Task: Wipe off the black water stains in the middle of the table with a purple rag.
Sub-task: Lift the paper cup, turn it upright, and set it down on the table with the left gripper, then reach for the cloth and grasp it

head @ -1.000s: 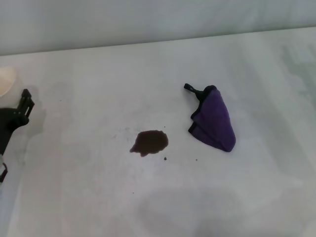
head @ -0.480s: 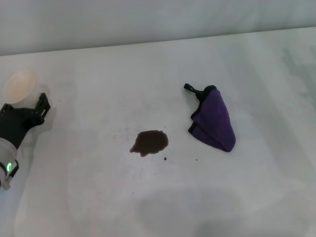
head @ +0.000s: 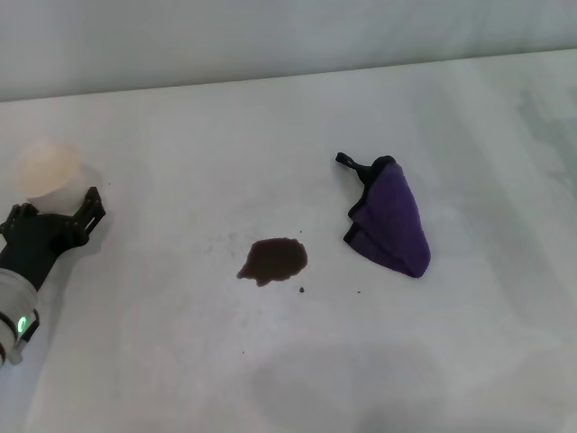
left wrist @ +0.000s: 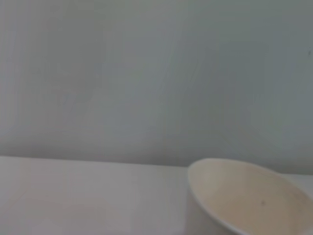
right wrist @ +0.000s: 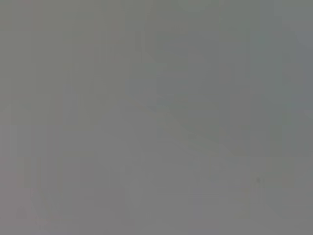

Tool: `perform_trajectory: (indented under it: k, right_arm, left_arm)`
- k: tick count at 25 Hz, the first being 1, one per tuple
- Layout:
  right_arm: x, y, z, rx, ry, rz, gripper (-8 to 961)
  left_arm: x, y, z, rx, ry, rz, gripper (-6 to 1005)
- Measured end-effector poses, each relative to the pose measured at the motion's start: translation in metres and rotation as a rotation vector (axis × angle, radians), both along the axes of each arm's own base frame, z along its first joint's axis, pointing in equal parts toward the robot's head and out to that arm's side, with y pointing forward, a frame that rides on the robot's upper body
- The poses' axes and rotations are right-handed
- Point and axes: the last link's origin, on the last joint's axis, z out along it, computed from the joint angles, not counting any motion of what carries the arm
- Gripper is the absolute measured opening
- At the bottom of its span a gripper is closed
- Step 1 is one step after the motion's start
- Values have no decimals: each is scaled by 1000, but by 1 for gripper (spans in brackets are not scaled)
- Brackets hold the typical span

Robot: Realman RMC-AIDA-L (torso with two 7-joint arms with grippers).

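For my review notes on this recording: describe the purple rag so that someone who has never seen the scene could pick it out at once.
On the white table, look right of the dark puddle, the black water stains, near the middle. The purple rag lies there crumpled into a rough wedge, apart from the puddle. It is the only purple thing, edged in black with a black loop at its far end; the left gripper is far off beside a pale cup.

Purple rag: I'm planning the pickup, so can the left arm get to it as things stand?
Probably yes. The left gripper, open, is far left beside a cup; only the stains lie before the purple rag.
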Motion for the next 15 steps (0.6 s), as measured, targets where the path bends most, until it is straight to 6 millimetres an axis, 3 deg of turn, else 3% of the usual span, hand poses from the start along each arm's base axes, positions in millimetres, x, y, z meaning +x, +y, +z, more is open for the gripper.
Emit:
perform_trajectory:
  k: [5, 15]
  right_arm:
    - [0, 0, 0, 0, 1, 0, 835]
    - [-1, -1, -2, -1, 5, 4, 834]
  left_arm:
    - [-1, -7, 4, 30, -4, -29, 862]
    - [-6, -23, 2, 23, -6, -43, 892]
